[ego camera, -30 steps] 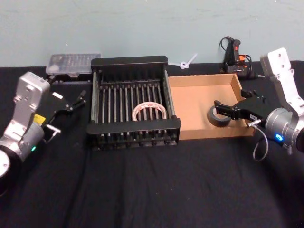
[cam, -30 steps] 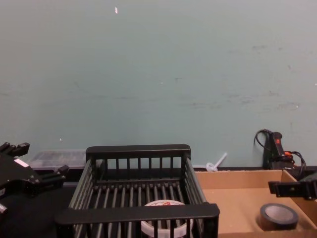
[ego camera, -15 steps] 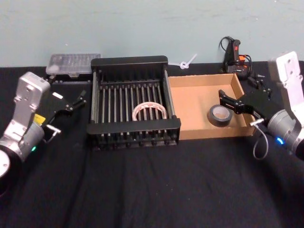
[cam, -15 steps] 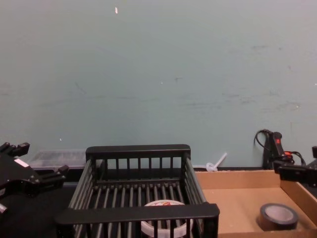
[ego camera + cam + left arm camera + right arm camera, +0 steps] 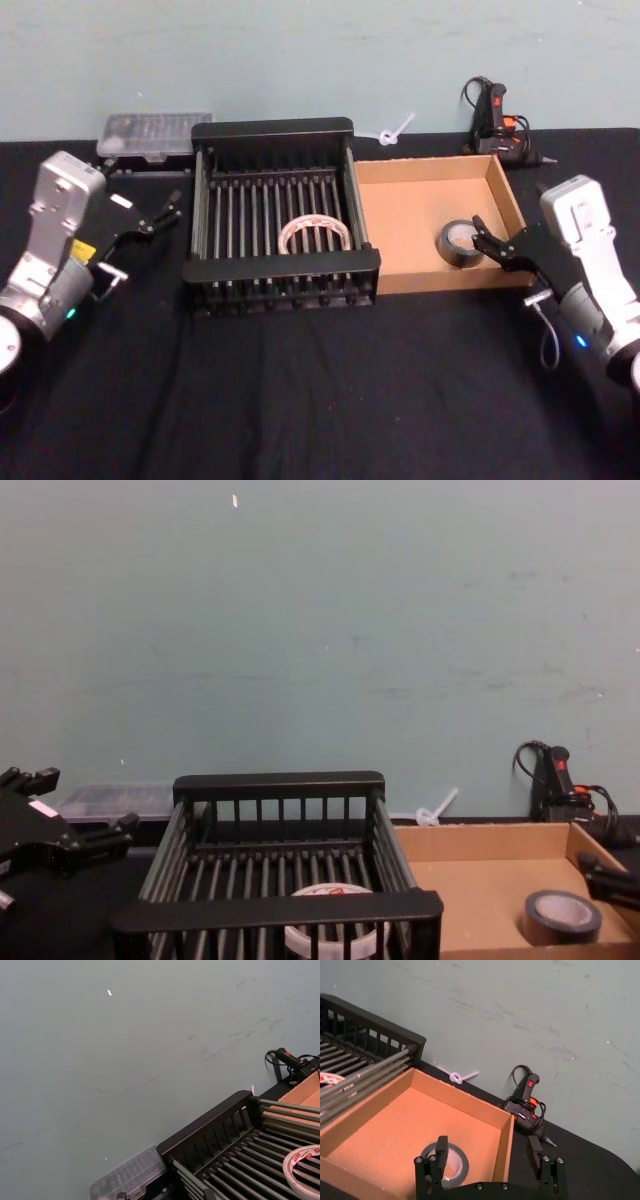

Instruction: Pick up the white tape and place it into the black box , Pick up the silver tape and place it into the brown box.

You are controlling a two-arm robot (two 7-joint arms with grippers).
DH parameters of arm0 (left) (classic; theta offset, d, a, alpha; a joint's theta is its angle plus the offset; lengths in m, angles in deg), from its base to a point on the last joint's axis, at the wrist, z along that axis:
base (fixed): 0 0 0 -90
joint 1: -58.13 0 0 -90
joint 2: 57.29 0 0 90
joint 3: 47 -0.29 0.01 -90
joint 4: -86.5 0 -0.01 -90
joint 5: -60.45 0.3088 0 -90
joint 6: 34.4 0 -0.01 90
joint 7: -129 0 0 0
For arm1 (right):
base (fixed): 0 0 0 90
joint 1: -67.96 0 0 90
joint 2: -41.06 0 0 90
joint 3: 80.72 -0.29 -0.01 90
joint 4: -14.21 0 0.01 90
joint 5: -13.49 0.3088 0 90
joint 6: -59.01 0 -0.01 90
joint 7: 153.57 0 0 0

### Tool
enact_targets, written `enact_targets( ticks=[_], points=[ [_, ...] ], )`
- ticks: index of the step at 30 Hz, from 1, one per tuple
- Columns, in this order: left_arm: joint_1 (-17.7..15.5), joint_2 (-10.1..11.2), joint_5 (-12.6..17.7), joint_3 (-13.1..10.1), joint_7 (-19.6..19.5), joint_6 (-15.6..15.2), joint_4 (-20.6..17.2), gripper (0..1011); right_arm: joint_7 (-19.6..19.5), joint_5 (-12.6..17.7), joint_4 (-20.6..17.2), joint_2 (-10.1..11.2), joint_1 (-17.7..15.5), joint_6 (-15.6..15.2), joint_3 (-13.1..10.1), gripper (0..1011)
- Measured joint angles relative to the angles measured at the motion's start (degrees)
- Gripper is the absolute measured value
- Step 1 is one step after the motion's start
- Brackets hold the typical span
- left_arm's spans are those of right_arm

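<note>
The silver tape point(image 5: 459, 243) lies flat on the floor of the brown box point(image 5: 410, 215), in the near right corner, close to the right wall. The right gripper point(image 5: 491, 243) hangs at that wall, fingers spread wide and holding nothing; in the right wrist view its two fingertips point(image 5: 441, 1144) stand well apart, one over the roll point(image 5: 446, 1162) and the other out past the cardboard wall point(image 5: 506, 1145). The white tape point(image 5: 315, 233) rests on the bars of the black box point(image 5: 273, 130), toward the near rim; from the chest camera that front rim point(image 5: 275, 910) hides its lower part, and the left wrist view cuts it off at the frame edge point(image 5: 305, 1170). The two boxes stand side by side, touching, on a black cloth point(image 5: 320, 390). The left gripper point(image 5: 152, 215) is parked left of the black box, apart from it, fingers open and empty. Behind the crate's left corner sits a clear plastic case point(image 5: 153, 135); behind the brown box lie a white zip tie point(image 5: 393, 131) and a black glue gun point(image 5: 494, 118) with its cord.
</note>
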Motion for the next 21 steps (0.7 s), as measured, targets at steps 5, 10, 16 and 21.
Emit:
enact_targets(
  ticks=[5, 10, 16, 21],
  points=[
    [0.0, 0.0, 0.0, 0.0, 0.0, 0.0, 0.0, 1001, -0.7, -0.9, 0.7, -0.7, -0.6, 1.0, -0.6, 1002],
    [0.0, 0.0, 0.0, 0.0, 0.0, 0.0, 0.0, 1001, -0.7, -0.9, 0.7, -0.7, -0.6, 1.0, -0.5, 1002],
    [0.0, 0.0, 0.0, 0.0, 0.0, 0.0, 0.0, 1002, -0.7, -0.9, 0.6, -0.6, -0.5, 1.0, -0.5, 1002],
    [0.0, 0.0, 0.0, 0.0, 0.0, 0.0, 0.0, 1001, -0.6, -0.9, 0.6, -0.6, -0.5, 1.0, -0.5, 1003]
  ],
)
